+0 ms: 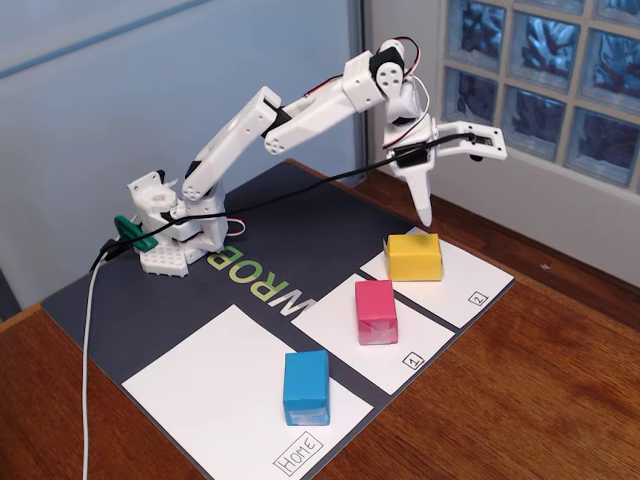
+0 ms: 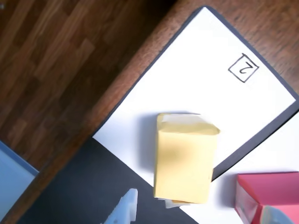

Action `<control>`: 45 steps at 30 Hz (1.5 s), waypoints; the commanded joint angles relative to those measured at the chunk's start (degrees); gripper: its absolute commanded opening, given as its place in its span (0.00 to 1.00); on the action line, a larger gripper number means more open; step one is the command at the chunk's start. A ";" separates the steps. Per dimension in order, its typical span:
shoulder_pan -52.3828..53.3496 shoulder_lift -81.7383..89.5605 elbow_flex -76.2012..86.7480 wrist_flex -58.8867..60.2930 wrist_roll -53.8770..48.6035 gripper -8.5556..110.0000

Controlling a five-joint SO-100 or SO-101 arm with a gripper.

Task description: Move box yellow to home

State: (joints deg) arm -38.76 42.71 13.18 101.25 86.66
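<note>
- your claw (image 1: 452,185) hangs in the air above the far end of the dark mat (image 1: 150,300), fingers spread wide and gripping nothing; one finger points down toward the yellow box (image 1: 414,257), the wrist camera's mount sticks out sideways to the right in the fixed view.
- you can see the yellow box sitting on the white sheet marked "2" (image 1: 465,285), at its far end, just below the fingertip and not touched by it.
- from the wrist view, the yellow box (image 2: 186,159) fills the middle, with two pale fingertips (image 2: 125,210) poking in at the bottom edge on either side of it.
- your pink box (image 1: 375,311) rests on the sheet marked "1" (image 1: 400,345), beside the yellow one.
- the blue box (image 1: 306,387) stands on the big home sheet (image 1: 215,385), near the handwritten "home" label (image 1: 299,456).
- everything sits on the dark mat on your wooden bench (image 1: 520,400).
</note>
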 commanded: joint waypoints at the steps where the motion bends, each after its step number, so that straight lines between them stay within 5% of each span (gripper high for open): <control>1: -0.53 3.08 -1.23 9.58 0.35 0.35; 27: 4.22 11.87 12.83 8.00 -2.64 0.34; 35: 3.87 29.09 40.08 -5.01 -0.97 0.37; 45: 5.01 26.63 40.17 -2.81 -0.62 0.31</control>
State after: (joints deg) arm -34.63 66.88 53.53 97.03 86.40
